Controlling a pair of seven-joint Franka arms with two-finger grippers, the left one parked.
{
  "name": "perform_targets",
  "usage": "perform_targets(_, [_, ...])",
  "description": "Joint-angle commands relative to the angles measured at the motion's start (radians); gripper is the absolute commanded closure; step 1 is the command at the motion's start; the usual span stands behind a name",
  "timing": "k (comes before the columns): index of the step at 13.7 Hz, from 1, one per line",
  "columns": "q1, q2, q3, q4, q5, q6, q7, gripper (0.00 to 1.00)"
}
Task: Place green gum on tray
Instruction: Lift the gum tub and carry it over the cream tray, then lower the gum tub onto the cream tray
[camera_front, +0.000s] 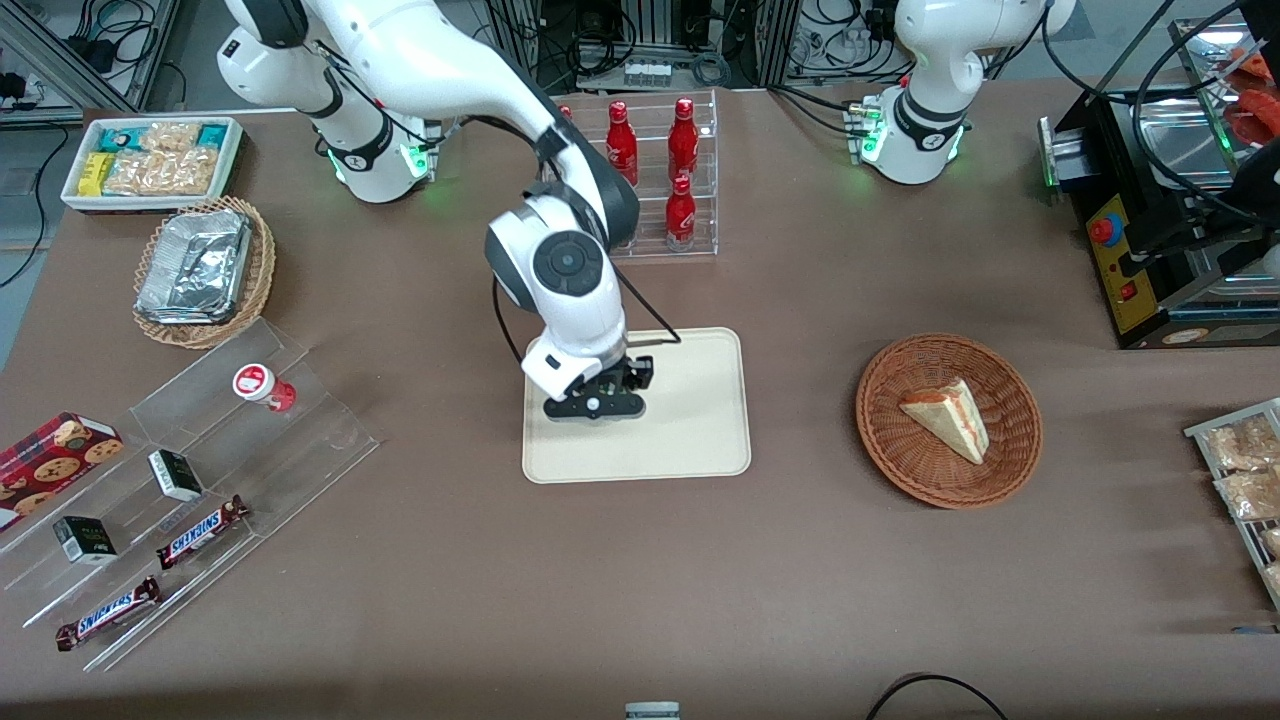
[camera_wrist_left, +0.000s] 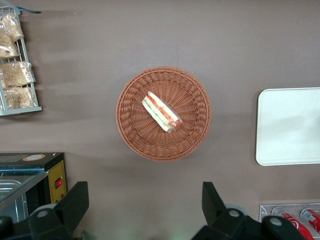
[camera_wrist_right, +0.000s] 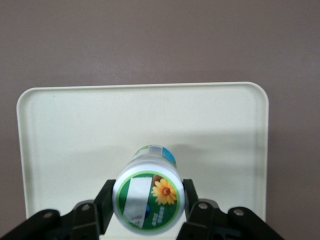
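The green gum (camera_wrist_right: 149, 195) is a small white bottle whose round lid has a green rim and an orange flower mark. My right gripper (camera_wrist_right: 148, 201) is shut on it, one black finger (camera_wrist_right: 106, 202) pressed on each side of the lid. The bottle hangs upright low over the cream tray (camera_wrist_right: 75, 130), on the part of the tray nearer the front camera, and casts a shadow on it. In the front view the gripper (camera_front: 595, 405) is over the tray (camera_front: 690, 420) near its working-arm edge, and the gum is hidden under the hand. The tray's edge also shows in the left wrist view (camera_wrist_left: 290, 125).
A red-and-white lidded bottle (camera_front: 262, 385) stands on a clear stepped stand with Snickers bars (camera_front: 200, 530) toward the working arm's end. A wicker basket (camera_front: 890, 440) with a sandwich lies toward the parked arm's end. A rack of red bottles (camera_front: 680, 175) stands farther from the camera than the tray.
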Motion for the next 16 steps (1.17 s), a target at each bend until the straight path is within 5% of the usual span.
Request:
perform_targets(1, [0.042,0.050,-0.016,0.011,0.037,0.071,0.053,1.00])
perform_targets(16, [0.083,0.080,-0.014,-0.078,0.060,0.148,0.110,1.00])
